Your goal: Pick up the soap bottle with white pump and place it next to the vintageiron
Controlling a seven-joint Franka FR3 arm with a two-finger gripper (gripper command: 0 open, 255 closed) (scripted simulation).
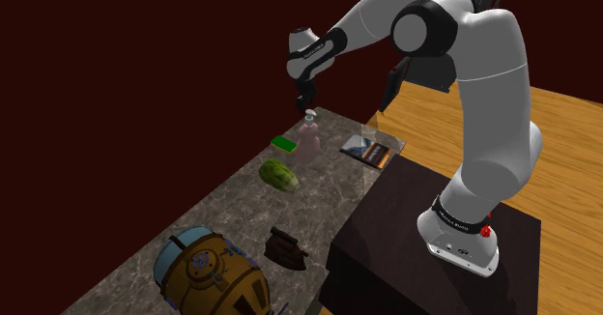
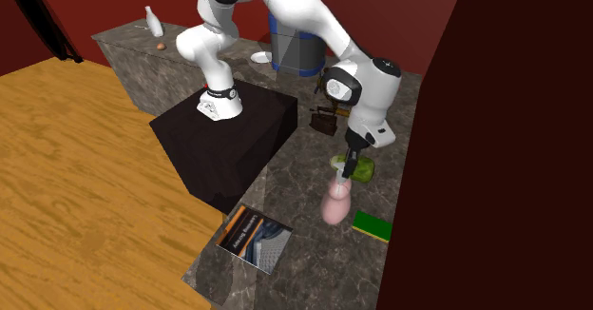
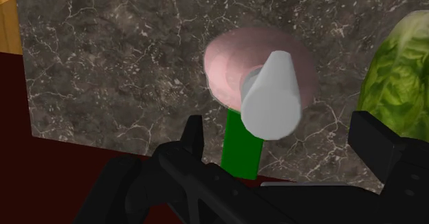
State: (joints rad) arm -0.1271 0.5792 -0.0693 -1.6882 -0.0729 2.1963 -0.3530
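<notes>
Your black claw [image 1: 303, 99], fingers spread, hangs just above the upright pink soap bottle with white pump [image 1: 309, 143] on the dark marbled table [image 1: 222, 207]; it looks light, slick and tippy, so grip its narrow neck.

Lighting: dim overall. Wall [image 1: 145, 52]: deep red, almost dark. Arm [image 1: 493, 120]: brightest surface, softly shaded. Desk [image 1: 222, 207]: muted, evenly lit. Wood floor [image 2: 76, 165]: warm, brighter. Edges crisp throughout.

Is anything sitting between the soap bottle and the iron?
Partly. A green lettuce lies between the bottle and the iron, slightly to one side of the straight path. Carrying the bottle above it would probably clear it.
</notes>
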